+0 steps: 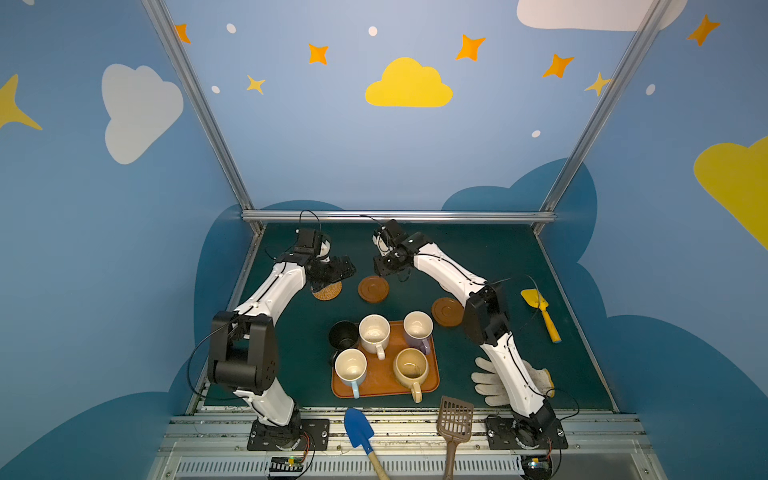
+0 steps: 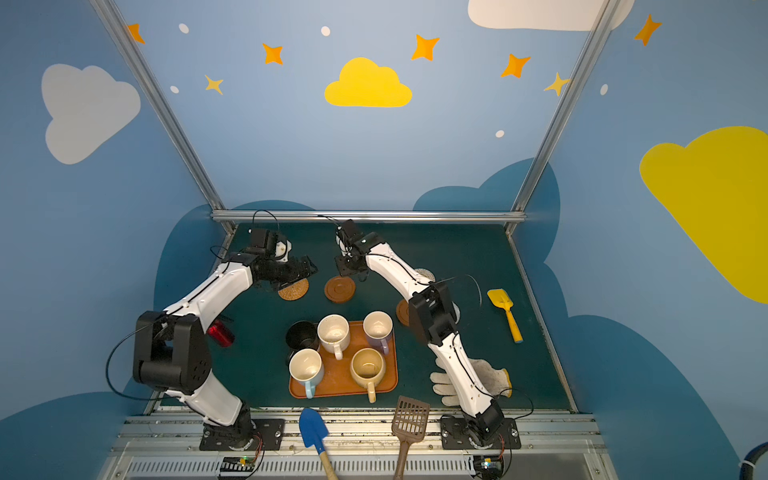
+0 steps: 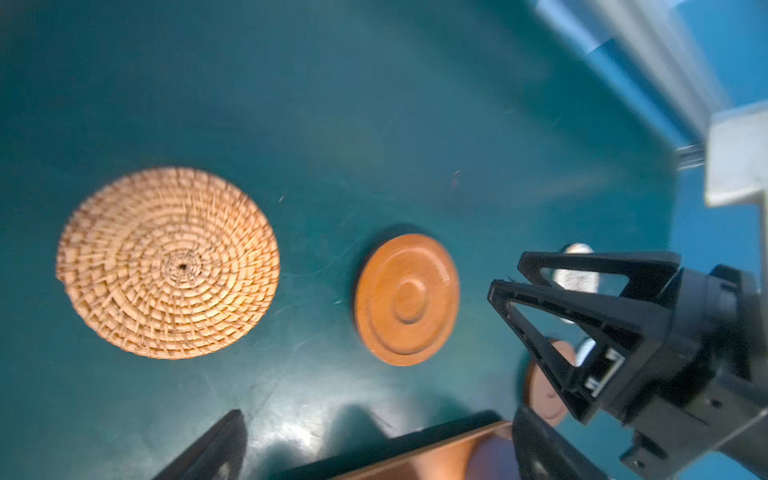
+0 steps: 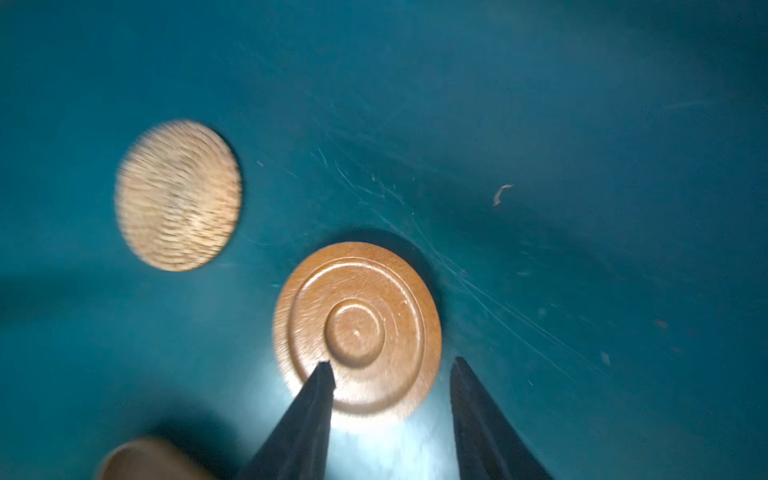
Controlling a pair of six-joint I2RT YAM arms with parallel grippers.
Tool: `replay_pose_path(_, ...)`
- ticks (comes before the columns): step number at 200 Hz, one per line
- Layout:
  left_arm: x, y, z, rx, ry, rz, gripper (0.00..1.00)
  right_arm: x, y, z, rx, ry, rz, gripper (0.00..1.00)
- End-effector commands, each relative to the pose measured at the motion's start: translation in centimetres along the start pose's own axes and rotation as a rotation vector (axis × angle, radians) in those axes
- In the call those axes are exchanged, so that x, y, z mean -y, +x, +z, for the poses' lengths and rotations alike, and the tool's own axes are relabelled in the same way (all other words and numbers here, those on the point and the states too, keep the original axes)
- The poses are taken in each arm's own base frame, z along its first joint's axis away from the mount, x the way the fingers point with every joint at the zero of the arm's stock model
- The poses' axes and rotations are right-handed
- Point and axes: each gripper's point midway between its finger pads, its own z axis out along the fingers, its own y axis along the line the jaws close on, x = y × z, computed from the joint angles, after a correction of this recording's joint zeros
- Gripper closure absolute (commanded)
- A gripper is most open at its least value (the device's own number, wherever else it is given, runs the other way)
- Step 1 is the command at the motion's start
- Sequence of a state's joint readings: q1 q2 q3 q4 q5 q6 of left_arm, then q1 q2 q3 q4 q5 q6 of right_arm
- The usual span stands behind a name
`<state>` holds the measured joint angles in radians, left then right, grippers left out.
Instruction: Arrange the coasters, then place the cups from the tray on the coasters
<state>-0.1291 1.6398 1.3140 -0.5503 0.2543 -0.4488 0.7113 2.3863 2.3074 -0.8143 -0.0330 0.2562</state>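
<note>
Two wooden coasters, one at frame centre (image 1: 373, 289) and one to its lower right (image 1: 447, 311), and a rattan coaster (image 1: 327, 290) lie on the green mat in a top view, above the tray (image 1: 382, 380) still carrying its mugs. My left gripper (image 1: 345, 266) hovers spread wide over the rattan, empty; my right gripper (image 1: 384, 266) hangs just above the central wooden disc.

Left wrist view: rattan coaster (image 3: 168, 262) at left looks light and springy.

Right wrist view: my parted fingers (image 4: 316, 399) straddle the wooden coaster's (image 4: 357, 328) rim, gripping nothing. Stiff, smooth, thin; I judge an edge pinch best.
</note>
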Motion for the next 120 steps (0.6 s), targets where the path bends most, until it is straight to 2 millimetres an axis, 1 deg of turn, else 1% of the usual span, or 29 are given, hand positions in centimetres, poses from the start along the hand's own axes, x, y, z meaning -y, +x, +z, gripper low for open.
replay_pose_path(1,4.0,0.4,-2.6,0.003,0.031,0.13,0.0,1.8,-1.9,-6.2,0.079,0.003,0.08,0.44)
replay_pose_path(5,4.9,0.5,-2.9,0.002,0.043,0.153,0.0,2.4,-1.5,-6.7,0.078,0.015,0.092,0.4)
replay_pose_path(10,6.1,0.7,-3.2,-0.002,0.056,0.187,0.0,2.9,-1.4,-8.0,0.089,0.026,0.111,0.36)
replay_pose_path(20,8.5,1.2,-3.4,-0.005,0.077,0.287,0.0,4.4,-0.6,-9.8,0.095,0.049,0.152,0.26)
replay_pose_path(26,9.7,1.4,-3.5,-0.004,0.076,0.345,0.0,5.1,0.0,-11.0,0.106,0.057,0.172,0.17)
replay_pose_path(33,11.4,2.0,-3.4,-0.018,0.096,0.407,0.0,6.2,0.8,-12.3,0.112,0.068,0.203,0.13)
replay_pose_path(43,13.5,2.9,-3.1,-0.045,0.136,0.475,0.0,7.8,2.2,-14.1,0.117,0.085,0.247,0.13)
replay_pose_path(53,14.8,3.6,-2.5,-0.07,0.146,0.515,0.0,9.1,3.7,-15.9,0.116,0.087,0.281,0.13)
replay_pose_path(67,16.3,4.5,-1.6,-0.109,0.159,0.569,0.0,10.8,6.5,-17.5,0.1,0.109,0.322,0.15)
replay_pose_path(74,17.3,5.3,-1.0,-0.144,0.192,0.59,0.0,11.5,7.9,-18.2,0.084,0.11,0.345,0.16)
replay_pose_path(97,19.4,7.4,1.2,-0.216,0.241,0.656,0.0,13.9,13.4,-19.0,0.005,0.144,0.434,0.18)
replay_pose_path(111,20.4,8.5,2.9,-0.252,0.256,0.712,0.01,15.0,16.6,-18.6,-0.034,0.149,0.492,0.21)
replay_pose_path(120,20.8,9.2,4.1,-0.277,0.255,0.755,0.01,15.3,18.5,-18.1,-0.061,0.139,0.531,0.25)
